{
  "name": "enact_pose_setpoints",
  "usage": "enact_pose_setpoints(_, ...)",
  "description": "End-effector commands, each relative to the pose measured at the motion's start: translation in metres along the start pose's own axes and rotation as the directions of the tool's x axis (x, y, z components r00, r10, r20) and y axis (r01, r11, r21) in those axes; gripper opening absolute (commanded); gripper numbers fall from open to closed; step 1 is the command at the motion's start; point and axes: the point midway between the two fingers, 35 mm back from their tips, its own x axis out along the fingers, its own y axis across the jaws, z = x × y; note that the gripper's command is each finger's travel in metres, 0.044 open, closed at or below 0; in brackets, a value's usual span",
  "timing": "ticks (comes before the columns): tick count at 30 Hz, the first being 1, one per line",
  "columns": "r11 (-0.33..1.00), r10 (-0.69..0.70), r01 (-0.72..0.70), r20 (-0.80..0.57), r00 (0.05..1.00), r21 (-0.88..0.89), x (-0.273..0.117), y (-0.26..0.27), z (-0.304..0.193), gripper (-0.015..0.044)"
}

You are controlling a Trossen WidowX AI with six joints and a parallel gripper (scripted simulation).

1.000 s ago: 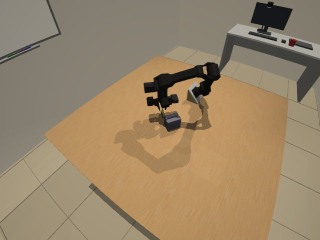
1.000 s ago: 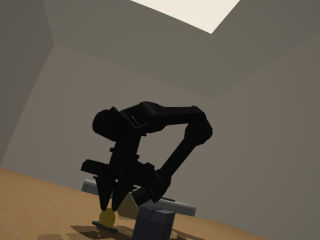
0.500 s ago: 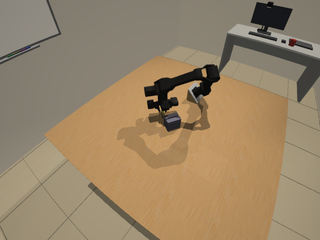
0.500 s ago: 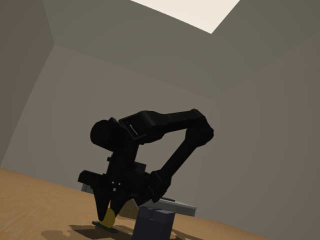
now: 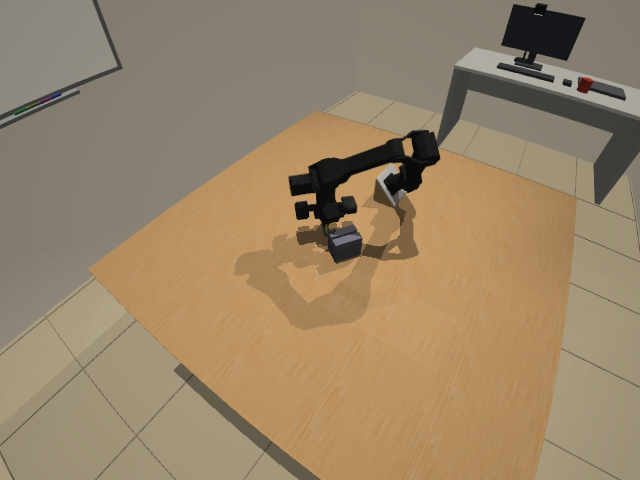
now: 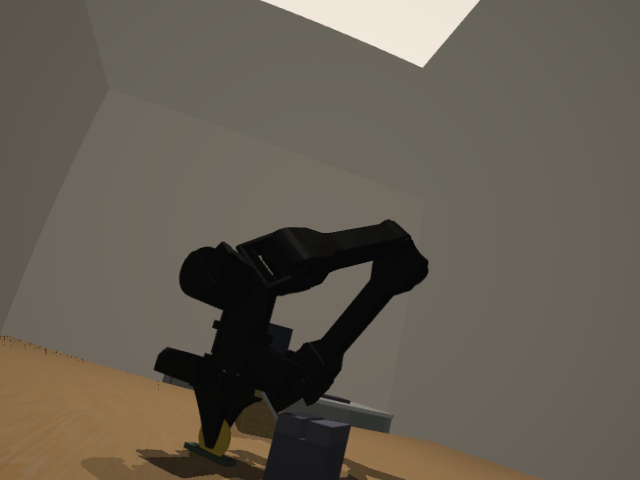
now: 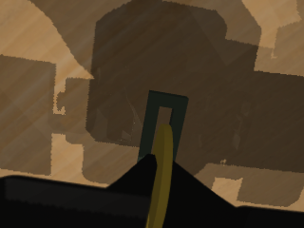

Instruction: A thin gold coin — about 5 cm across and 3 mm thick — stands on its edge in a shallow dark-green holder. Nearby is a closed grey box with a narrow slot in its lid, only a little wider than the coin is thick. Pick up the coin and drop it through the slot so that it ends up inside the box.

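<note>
Where shadows cross, wooden table (image 5: pixel 465 320), grey walls (image 5: pixel 232 62).

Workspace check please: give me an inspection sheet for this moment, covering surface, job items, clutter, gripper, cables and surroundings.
Surface: wooden table top, heavily shadowed beneath the arm.
Gold coin: upright on edge in the dark-green holder, fingers pressed against both faces.
Grey box: beside the holder; slotted lid seen in the exterior view.
Clutter: nothing seen besides the arm's grey base mount.
Gripper: shut on the gold coin, not yet lifted out of the holder.
Cables: nothing seen.
Surroundings: desk with monitor, keyboard and red cup; whiteboard on the wall; tiled floor.
</note>
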Motion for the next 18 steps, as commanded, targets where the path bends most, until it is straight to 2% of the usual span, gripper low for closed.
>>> enact_pose_setpoints(1,1.0,0.0,0.0,0.004,1.0,0.003,0.0,0.0,0.0,0.0)
enact_pose_setpoints(18,1.0,-0.003,0.003,0.001,1.0,0.004,-0.032,-0.004,0.001,0.0)
